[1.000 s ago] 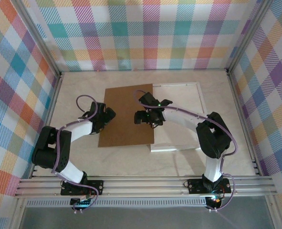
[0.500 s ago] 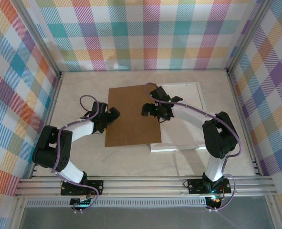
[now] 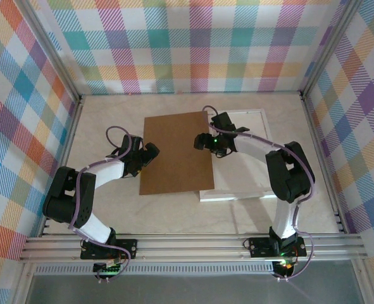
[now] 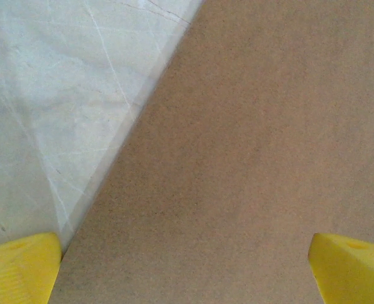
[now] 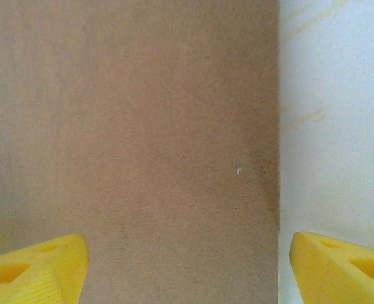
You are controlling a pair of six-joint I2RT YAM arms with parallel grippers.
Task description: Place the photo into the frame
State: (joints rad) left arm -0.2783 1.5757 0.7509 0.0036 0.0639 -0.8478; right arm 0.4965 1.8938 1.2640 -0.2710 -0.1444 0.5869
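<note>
Frame [image 3: 237, 195]: lies flat on the right half of the desk [image 3: 104, 120], with its long axis running near to far. Its left strip is under the board.
Board [image 3: 174, 152]: a plain brown sheet, flat and tilted a little off the frame's lines. Its right edge laps onto the frame, and the rest lies on the desk to the left.
Photo: I cannot tell where it lies. The board or the frame may cover it.
Left jaws [image 3: 147, 154]: spread wide and holding nothing. They sit at the board's left edge, about halfway along it. In the wrist view one tip is just off that edge over the desk and the other is over brown board.
Right jaws [image 3: 205, 142]: also wide and gripping nothing. They are low over the board's right edge, where it crosses the frame. In the wrist view that edge runs straight away from the jaws, with brown to the left of it and pale surface to the right.
Key relation: the frame lies to the right of both jaws. The board is offset left of it and slightly skewed.
Nearer arm: the right arm is over the overlap. The left arm is a full board's width away from the frame.
Step, as I judge it: squaring the board over the frame.
Next move needs: probably a push to the right and a small twist, so that the two long axes line up.
Risk: the board's edge could catch on the frame's rim, or the frame could slide with it.
</note>
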